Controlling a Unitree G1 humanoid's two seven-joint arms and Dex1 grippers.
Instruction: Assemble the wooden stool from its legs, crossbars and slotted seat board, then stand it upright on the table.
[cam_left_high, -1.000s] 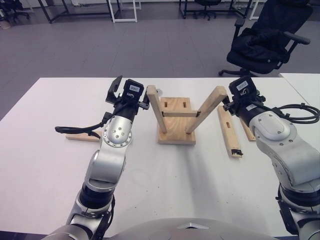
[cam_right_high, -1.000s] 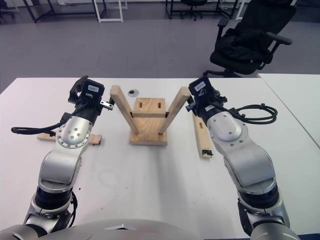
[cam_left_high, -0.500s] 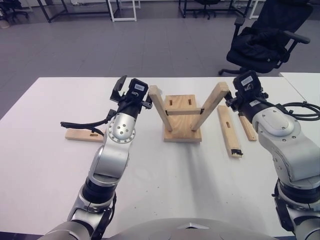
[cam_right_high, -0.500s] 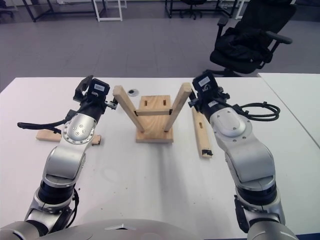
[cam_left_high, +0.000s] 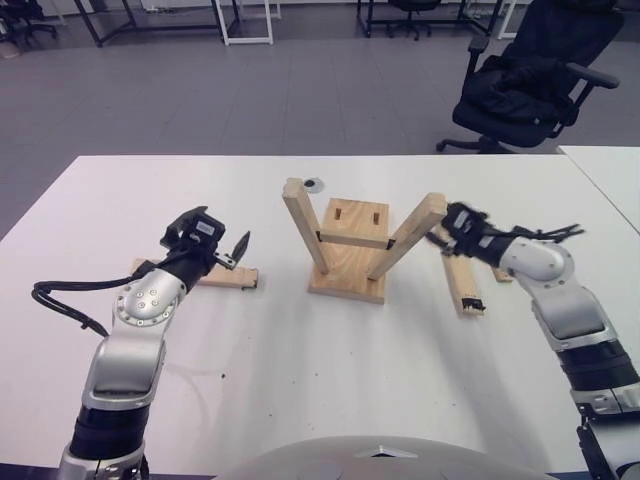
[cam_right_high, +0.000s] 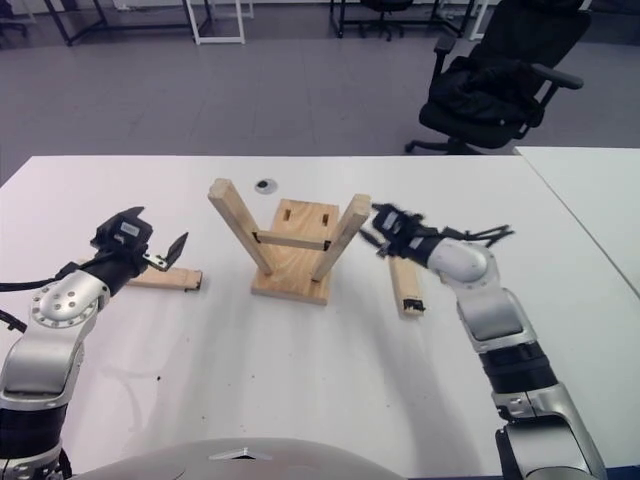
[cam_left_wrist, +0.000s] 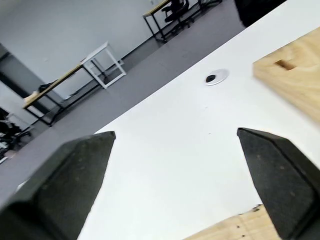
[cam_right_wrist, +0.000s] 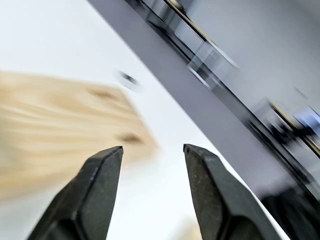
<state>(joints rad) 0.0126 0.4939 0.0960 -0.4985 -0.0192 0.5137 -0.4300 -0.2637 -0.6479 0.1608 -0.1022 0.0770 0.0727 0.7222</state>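
A white desk (cam_left_high: 330, 340) fills the foreground, with a small round grommet (cam_left_high: 313, 183) set near the middle of its far edge. Beyond that edge lies a grey floor (cam_left_high: 300, 90), evenly lit. A black office chair (cam_left_high: 530, 85) stands on it past the desk's far right corner, draped with dark cloth. A second white table (cam_left_high: 610, 170) sits just beside the desk's right edge. Along the back of the room stand black-framed tables (cam_left_high: 150, 20) and a white metal frame (cam_left_high: 245, 25); a pale grey wall (cam_left_wrist: 60, 30) rises behind them.
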